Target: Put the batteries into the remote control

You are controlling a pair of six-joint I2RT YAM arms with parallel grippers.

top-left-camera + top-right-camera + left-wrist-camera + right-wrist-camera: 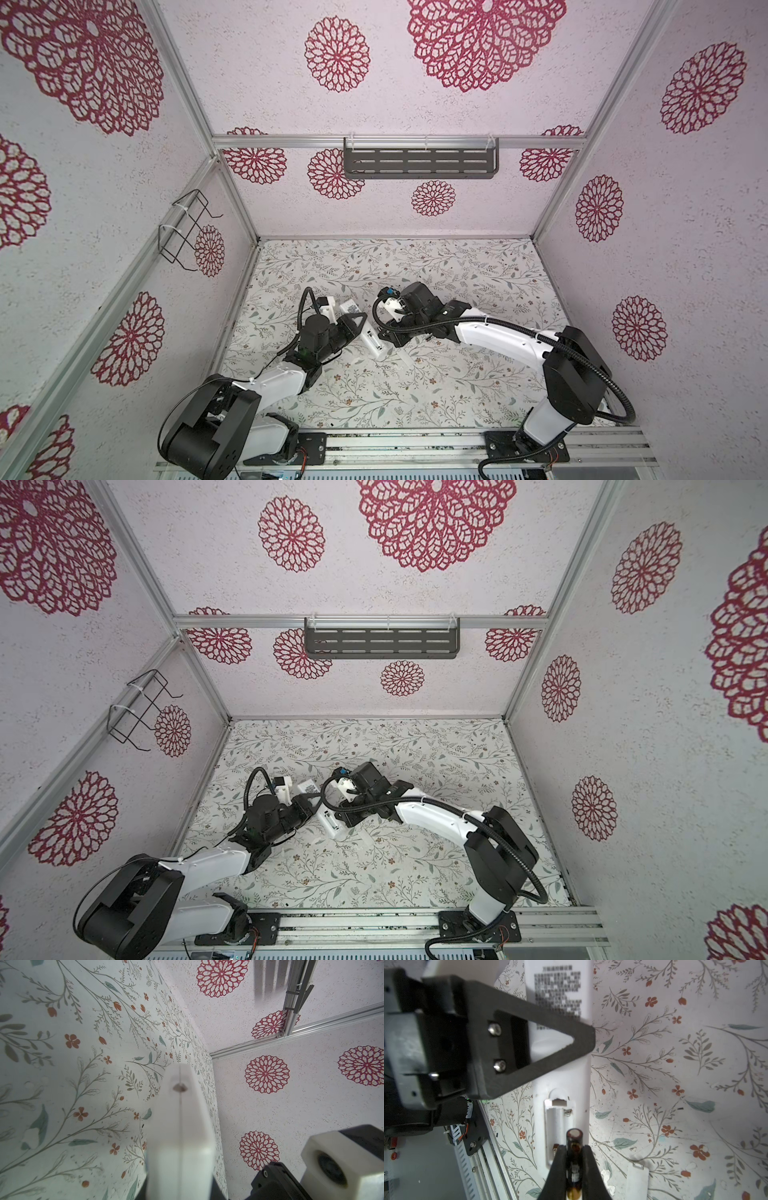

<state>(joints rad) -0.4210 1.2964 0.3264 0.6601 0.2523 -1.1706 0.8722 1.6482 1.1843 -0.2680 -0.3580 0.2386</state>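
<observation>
The white remote control (pixel 367 335) is held tilted above the floral table, with my left gripper (pixel 358 326) shut across its middle; in the left wrist view the remote control (pixel 179 1118) runs lengthwise away from the left gripper (pixel 179 1190). Its back faces the right wrist camera, where the remote control (pixel 580 1076) shows its open battery compartment (pixel 557 1124), with bare white slots and a spring. My right gripper (pixel 574 1150) is shut on a dark battery (pixel 574 1136) whose end hovers just over that compartment. In both top views the right gripper (pixel 394 337) sits beside the remote's near end.
A small whitish cover piece (pixel 637 1181) lies flat on the table beside the remote, seen in a top view as the cover piece (pixel 405 357). A dark slotted shelf (pixel 419 163) hangs on the back wall and a wire rack (pixel 185 230) on the left wall.
</observation>
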